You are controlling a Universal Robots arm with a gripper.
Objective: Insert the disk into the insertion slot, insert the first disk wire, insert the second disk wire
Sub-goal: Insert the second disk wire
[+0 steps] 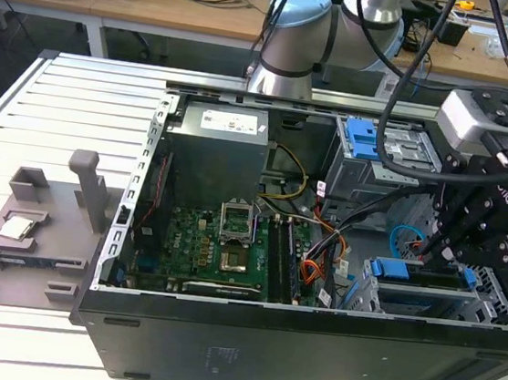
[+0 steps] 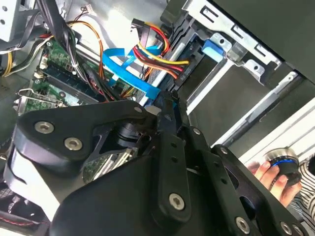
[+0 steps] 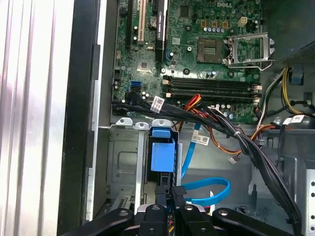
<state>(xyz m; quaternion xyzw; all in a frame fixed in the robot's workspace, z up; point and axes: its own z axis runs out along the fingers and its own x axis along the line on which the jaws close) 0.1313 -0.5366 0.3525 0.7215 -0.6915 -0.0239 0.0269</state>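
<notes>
The disk sits in the insertion slot (image 1: 433,307), a silver perforated cage at the exterior view's lower right. Its blue carrier (image 1: 392,268) shows at the bay's edge, and its blue tab (image 3: 162,155) lies just past my fingertips. My gripper (image 1: 440,251) hangs over the bay's back end, its black fingers (image 3: 161,192) pressed close together. They most likely pinch something. The second disk wire (image 3: 206,189), a flat blue cable, loops beside the fingers, and its end (image 2: 150,91) lies right by them. A red, yellow and black wire bundle (image 2: 157,54) runs to the same spot.
The open computer case holds a green motherboard (image 1: 201,248), a power supply (image 1: 219,136) and a taller grey cage with a blue latch (image 1: 361,138). Black cable bundles (image 3: 246,142) cross near the bay. A person's hand (image 2: 268,172) holds a round knob outside the case.
</notes>
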